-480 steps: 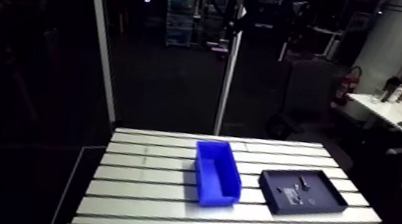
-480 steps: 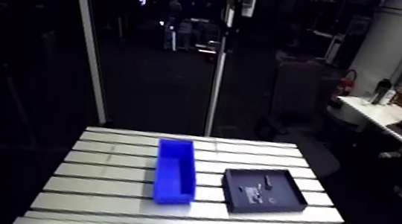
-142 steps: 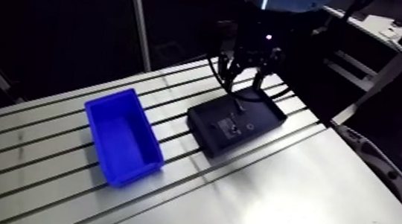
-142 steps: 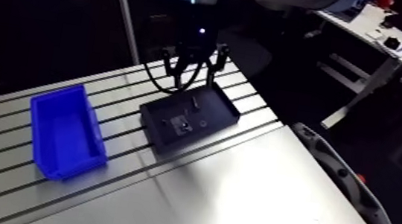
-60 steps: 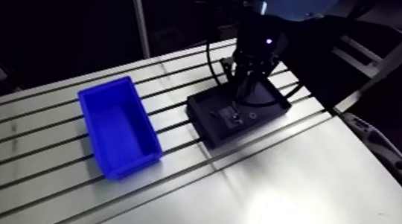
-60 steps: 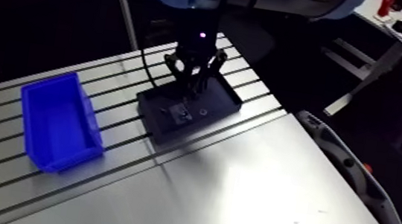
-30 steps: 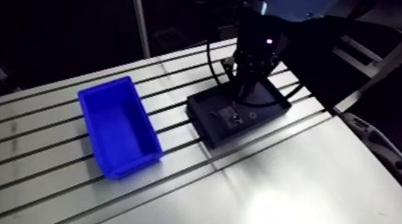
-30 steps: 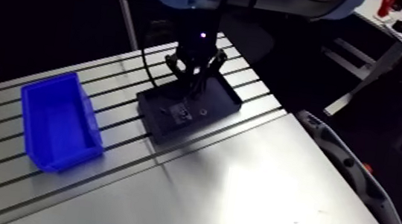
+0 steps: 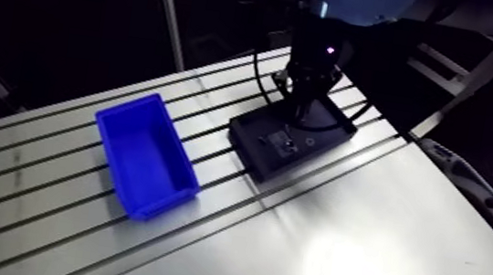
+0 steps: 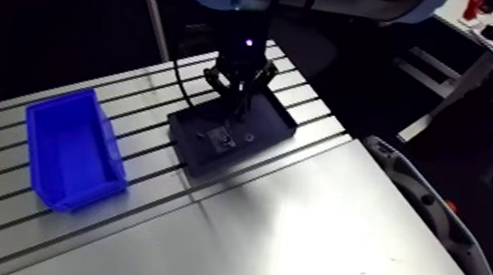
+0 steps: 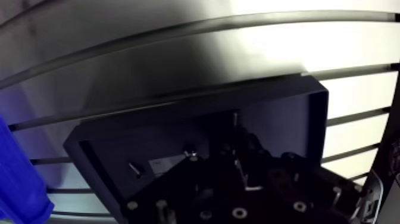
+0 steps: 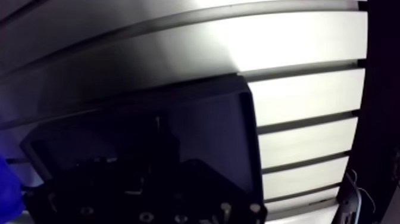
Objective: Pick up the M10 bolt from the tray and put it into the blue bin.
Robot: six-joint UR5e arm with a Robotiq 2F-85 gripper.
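The black tray (image 9: 252, 146) lies on the slotted table to the right of the blue bin (image 9: 146, 153). My gripper (image 9: 301, 117) stands inside the tray's far half, down at its floor. In the wrist view the dark fingers (image 11: 262, 179) meet at the gripper's tip (image 11: 237, 152), and a slim pale shaft, the M10 bolt (image 11: 236, 121), shows pinched between them. In the arm view the gripper hides the bolt. The bin's blue edge (image 11: 15, 179) shows beside the tray (image 11: 196, 104) in the wrist view.
Other small parts lie on the tray floor: a small screw (image 11: 136, 170), a nut (image 11: 189, 154), and a ring-shaped piece (image 9: 309, 144). A smooth metal sheet (image 9: 364, 248) covers the near table. The table's right edge drops off beyond the tray.
The fingers have drawn together inside the tray since just before. The arm has stayed over the same spot, and the bin and tray have not moved.
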